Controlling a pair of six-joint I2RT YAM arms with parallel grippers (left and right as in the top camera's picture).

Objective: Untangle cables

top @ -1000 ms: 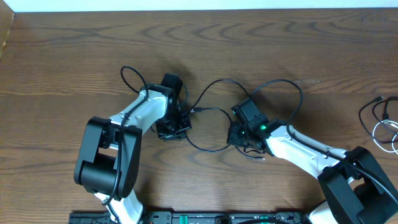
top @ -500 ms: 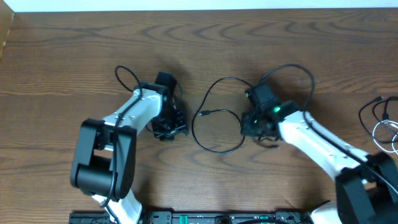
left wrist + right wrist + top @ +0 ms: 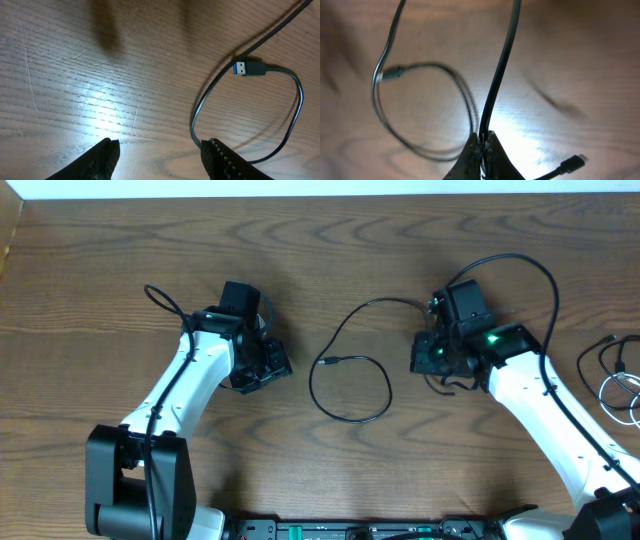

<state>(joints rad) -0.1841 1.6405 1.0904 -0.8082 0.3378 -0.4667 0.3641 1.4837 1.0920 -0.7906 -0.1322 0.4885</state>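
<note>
Overhead, we see the black cable [image 3: 330, 362] looped mid-table between both arms; further cables [image 3: 602, 390] are cut off at the right edge. The right gripper [image 3: 482, 142] pinches the black cable; the left gripper [image 3: 160, 149] stands apart, empty.

The brown wooden table top [image 3: 100, 260] shows long, wavy grain under a smooth sealed finish. In both wrist views it has a satin sheen and throws back a bright white glare near lower centre. The left wrist view also shows fine pale scratches across the grain.

The thin black cable [image 3: 299, 100] has a smooth, rubbery-looking plastic sheath, dull with a faint highlight along its length. Its rectangular USB plug [image 3: 248, 68] has a matt black moulded grip, a bright metal shell and a blue plastic tongue.

The black fingers [image 3: 227, 162] of the left gripper [image 3: 161, 144] look like matt plastic, and the one at lower right of the frame is finely ribbed on its inner face.

The white arm shells [image 3: 195, 375] are smooth, slightly glossy plastic. The black joint housings [image 3: 140, 480] are smooth with a soft shine.
</note>
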